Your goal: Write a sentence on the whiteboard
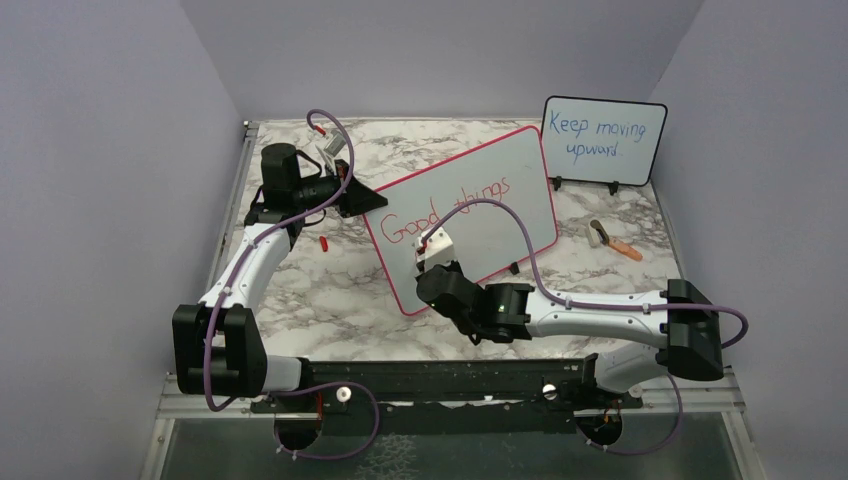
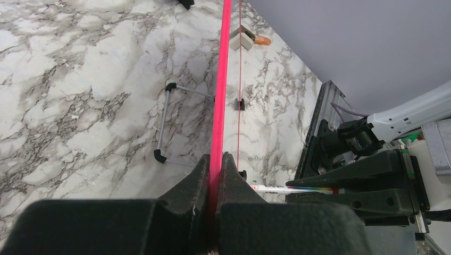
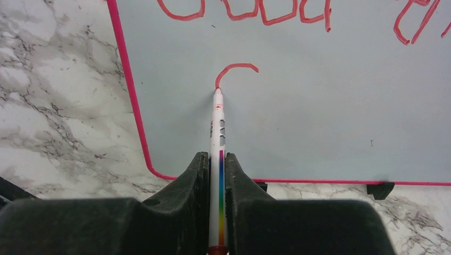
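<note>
The whiteboard point(image 1: 520, 185) stands tilted across the middle of the marble table point(image 1: 300, 290). The sentence point(image 1: 410, 224) so far reads "Good things" in red, plus a little hooked curve under "Good", probably the next word starting. The marker point(image 3: 218, 138) touches the board at the foot of that curve, pinched tight in the right gripper point(image 3: 217, 159). The left gripper point(image 2: 215, 159) is clamped on the board's left pink edge, I'd guess bracing it against pen pressure. The small black-framed board point(image 1: 604, 140) sits far right, right beside the pink-edged one.
</note>
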`<state>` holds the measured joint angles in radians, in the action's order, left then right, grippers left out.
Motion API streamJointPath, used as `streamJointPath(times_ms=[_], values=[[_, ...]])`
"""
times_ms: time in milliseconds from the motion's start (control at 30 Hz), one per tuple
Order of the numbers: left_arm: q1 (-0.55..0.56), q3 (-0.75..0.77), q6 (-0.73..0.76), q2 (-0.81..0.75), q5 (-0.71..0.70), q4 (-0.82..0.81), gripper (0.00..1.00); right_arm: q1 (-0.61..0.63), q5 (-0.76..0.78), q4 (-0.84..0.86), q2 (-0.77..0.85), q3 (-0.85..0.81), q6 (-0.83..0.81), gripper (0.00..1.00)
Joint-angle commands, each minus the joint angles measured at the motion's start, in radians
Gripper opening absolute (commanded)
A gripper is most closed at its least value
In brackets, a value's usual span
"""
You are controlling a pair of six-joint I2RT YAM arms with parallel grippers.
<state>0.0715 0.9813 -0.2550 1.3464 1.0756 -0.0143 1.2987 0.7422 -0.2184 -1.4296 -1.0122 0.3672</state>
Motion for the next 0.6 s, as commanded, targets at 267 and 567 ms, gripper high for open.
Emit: streamJointPath(times_ms=[267,567], values=[[0.008,-0.027,0.060,0.025,-0.103,0.047,0.00,-0.017,0.031,-0.100,-0.008,0.023,0.019,0.01],[0.008,-0.027,0.059,0.026,-0.103,0.047,0.00,-0.029,0.057,-0.097,0.018,0.035,0.019,0.01]])
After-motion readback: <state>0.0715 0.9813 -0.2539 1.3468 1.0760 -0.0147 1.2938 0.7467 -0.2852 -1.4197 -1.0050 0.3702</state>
